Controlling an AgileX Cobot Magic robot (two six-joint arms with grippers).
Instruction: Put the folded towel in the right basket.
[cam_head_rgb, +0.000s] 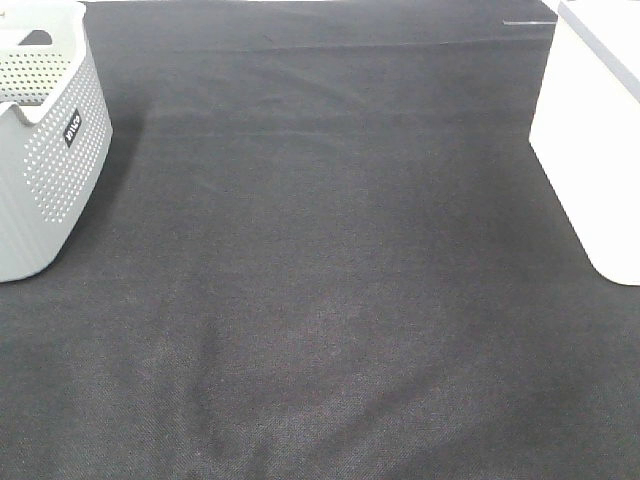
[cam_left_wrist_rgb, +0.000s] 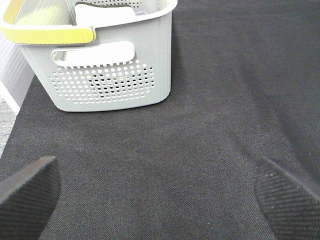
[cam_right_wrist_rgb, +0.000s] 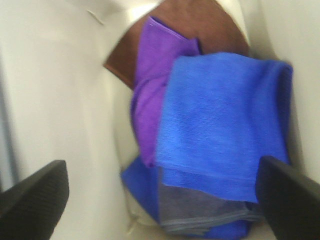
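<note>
Placement is judged done: the small, bright blue folded microfibre towel (cam_right_wrist_rgb: 225, 115) is seen lying inside the large white plastic right basket (cam_right_wrist_rgb: 60, 100), propped up by a purple cloth (cam_right_wrist_rgb: 150, 100), a brown cloth (cam_right_wrist_rgb: 200, 25) and a grey cloth (cam_right_wrist_rgb: 200, 210) beneath. The right gripper (cam_right_wrist_rgb: 161, 197) is poised above it, jaws spread wide, nothing grasped. The left gripper (cam_left_wrist_rgb: 160, 197), likewise spread and empty, is parked near the grey perforated basket (cam_left_wrist_rgb: 110, 85). The table is covered by a black woven cloth (cam_head_rgb: 320, 300); almost nothing of the room is shown.

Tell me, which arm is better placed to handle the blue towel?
Right. The right pincer hangs open over the folded towel in the white basket; the left pincer faces the grey basket.
</note>
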